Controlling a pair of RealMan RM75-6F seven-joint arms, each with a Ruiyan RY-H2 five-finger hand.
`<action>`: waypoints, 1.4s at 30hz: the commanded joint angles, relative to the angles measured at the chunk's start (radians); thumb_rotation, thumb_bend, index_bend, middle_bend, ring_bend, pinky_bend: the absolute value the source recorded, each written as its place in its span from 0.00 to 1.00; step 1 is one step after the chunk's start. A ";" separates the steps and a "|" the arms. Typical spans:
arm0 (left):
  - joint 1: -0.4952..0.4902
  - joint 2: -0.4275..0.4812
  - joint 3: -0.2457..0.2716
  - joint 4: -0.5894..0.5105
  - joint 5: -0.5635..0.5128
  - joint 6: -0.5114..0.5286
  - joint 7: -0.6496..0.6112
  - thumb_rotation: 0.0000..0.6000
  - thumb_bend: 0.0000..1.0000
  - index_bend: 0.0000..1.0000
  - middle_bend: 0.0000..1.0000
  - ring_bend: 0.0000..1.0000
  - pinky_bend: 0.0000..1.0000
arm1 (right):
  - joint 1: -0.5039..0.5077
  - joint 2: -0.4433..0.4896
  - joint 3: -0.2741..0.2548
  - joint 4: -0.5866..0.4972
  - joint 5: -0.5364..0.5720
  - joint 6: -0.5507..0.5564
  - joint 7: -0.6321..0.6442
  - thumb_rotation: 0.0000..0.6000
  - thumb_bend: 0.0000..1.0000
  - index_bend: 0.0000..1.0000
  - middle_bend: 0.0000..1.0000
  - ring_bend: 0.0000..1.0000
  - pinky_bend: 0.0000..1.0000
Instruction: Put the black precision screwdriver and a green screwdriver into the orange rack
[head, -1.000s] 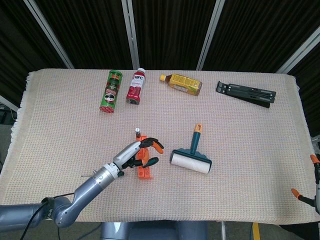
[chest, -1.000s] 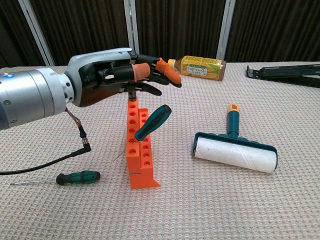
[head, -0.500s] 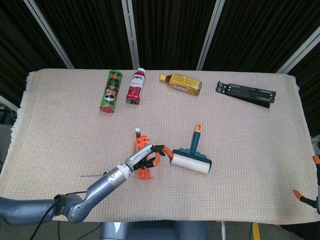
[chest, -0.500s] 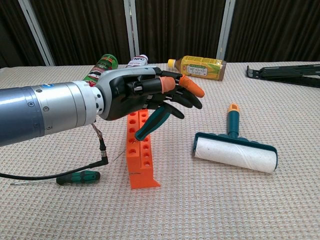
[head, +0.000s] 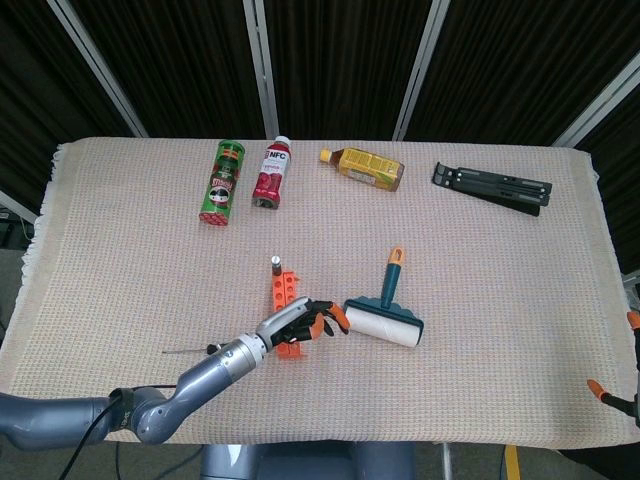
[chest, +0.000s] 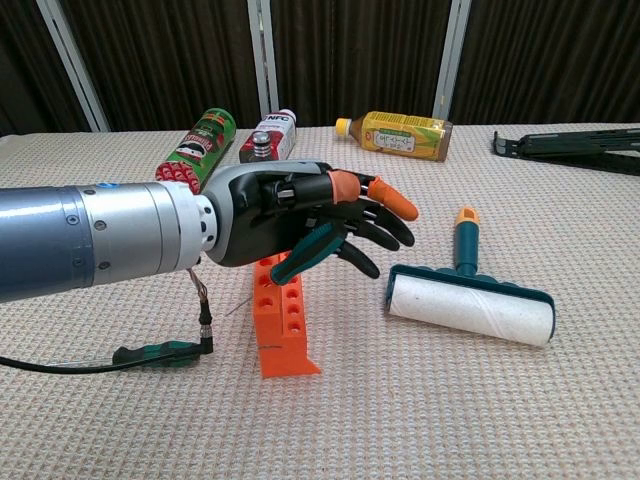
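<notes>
Since prev. frame my left hand dropped lower frame-centre; fingers now curl loosely round the green screwdriver, steadying it, tilted, in the orange rack. Grip unclear.

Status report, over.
Left hand at green screwdriver leaning in orange rack, grip unclear. Right hand barely in view. Second green screwdriver on table. Lint roller beside rack.

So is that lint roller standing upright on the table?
No, the lint roller lies flat on the woven table cover, its handle pointing away from the camera, just to the right of the robot hand.
</notes>
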 joint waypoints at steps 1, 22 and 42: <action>0.002 0.006 -0.009 -0.007 -0.008 -0.025 -0.028 0.59 0.85 0.44 0.43 0.27 0.39 | 0.001 -0.001 0.001 0.002 0.000 -0.001 0.001 1.00 0.00 0.00 0.00 0.00 0.00; 0.047 0.060 -0.069 -0.020 0.012 -0.122 -0.178 0.60 0.86 0.49 0.51 0.35 0.50 | 0.006 -0.004 0.005 0.006 0.002 -0.009 0.003 1.00 0.00 0.00 0.00 0.00 0.00; 0.074 0.081 -0.079 -0.020 0.068 -0.133 -0.229 0.59 0.86 0.51 0.59 0.43 0.57 | 0.009 -0.006 0.008 0.003 0.006 -0.013 -0.005 1.00 0.00 0.00 0.00 0.00 0.00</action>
